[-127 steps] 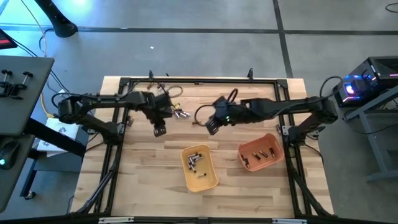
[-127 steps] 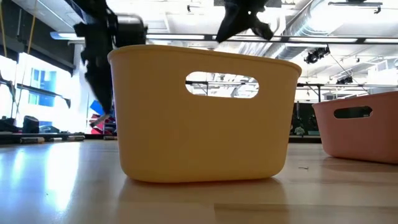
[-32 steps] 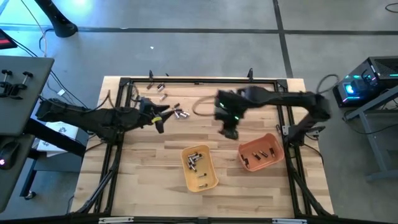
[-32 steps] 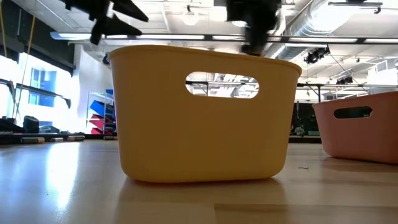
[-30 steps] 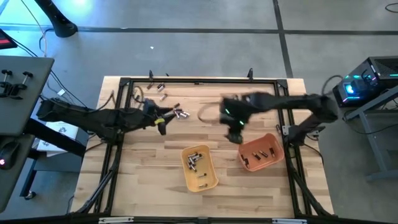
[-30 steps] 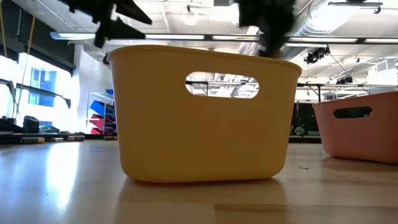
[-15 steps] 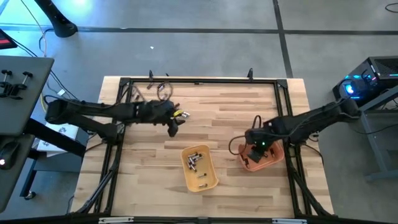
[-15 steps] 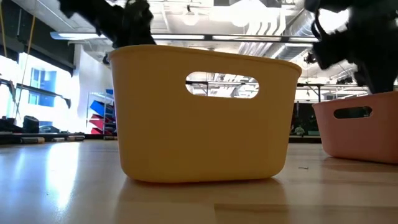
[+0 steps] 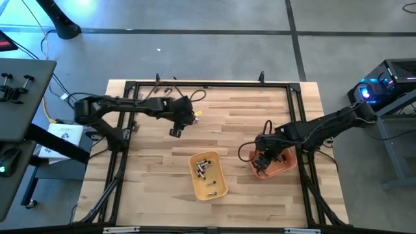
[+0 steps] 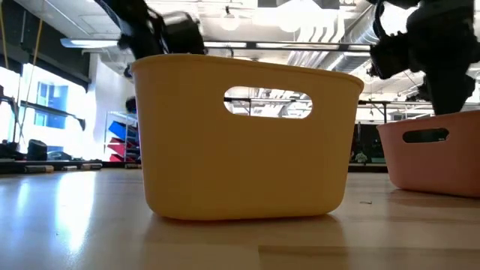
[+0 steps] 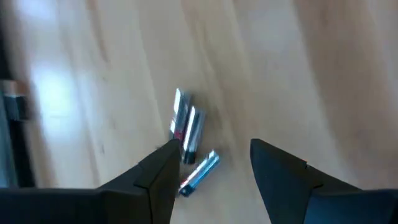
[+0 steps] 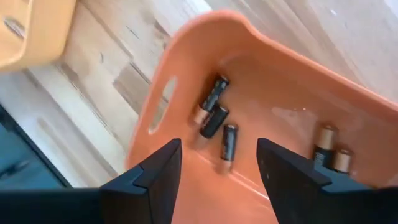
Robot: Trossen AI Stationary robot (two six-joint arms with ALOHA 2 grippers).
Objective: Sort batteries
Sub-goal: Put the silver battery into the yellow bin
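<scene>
Because the left gripper (image 11: 211, 163) hangs with fingers spread over a tight cluster of silvery batteries (image 11: 186, 134) on the bare wooden table (image 9: 227, 117), a careless close could nudge or pinch two cells at once. The right gripper (image 12: 217, 163), fingers also spread and empty, hovers over the orange tray (image 12: 186, 74), where dark coppery batteries (image 12: 214, 115) lie, while more cells sit in the yellow tray (image 9: 208, 175)
</scene>
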